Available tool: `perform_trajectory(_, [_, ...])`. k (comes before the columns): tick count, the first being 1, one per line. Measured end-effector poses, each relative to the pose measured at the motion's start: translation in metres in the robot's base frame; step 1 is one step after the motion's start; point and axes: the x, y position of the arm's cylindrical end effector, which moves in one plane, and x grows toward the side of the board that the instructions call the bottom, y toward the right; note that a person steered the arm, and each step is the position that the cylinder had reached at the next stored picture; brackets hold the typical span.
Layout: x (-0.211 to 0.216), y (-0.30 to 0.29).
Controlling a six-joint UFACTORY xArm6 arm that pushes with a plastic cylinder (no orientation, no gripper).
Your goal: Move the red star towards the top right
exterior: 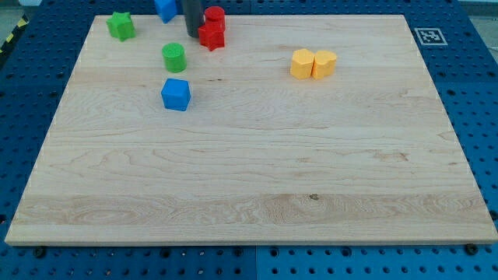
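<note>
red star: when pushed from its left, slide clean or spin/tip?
Probably slides: the red star sits low and flat on the smooth board. It may rotate, its points giving my tip uneven contact. The red cylinder touching it likely deflects it.

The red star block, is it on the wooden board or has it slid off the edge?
On. The red star block sits on the wooden board near its top edge, my tip at its left.

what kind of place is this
Probably a robotics lab bench: a wooden board lies on a blue perforated table, with a printed marker tag at its corner and my tip beside the red star.
</note>
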Motion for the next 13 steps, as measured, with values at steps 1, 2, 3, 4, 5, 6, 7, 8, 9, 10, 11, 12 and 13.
perform_trajectory(1, [0.01,0.007])
perform_trajectory(2, [0.01,-0.016])
perform_trajectory(3, [0.01,-0.034])
perform_trajectory(4, [0.01,-0.034])
perform_trajectory(5, [0.01,-0.02])
perform_trajectory(6, [0.01,0.012])
perform_trajectory(7, [0.02,0.046])
perform_trajectory(8, [0.045,0.059])
perform_trajectory(9, [0.062,0.066])
perform_trajectory(10, [0.062,0.091])
perform_trajectory(11, [0.062,0.129])
perform_trajectory(12, [0.058,0.162])
perform_trajectory(13, [0.058,0.171])
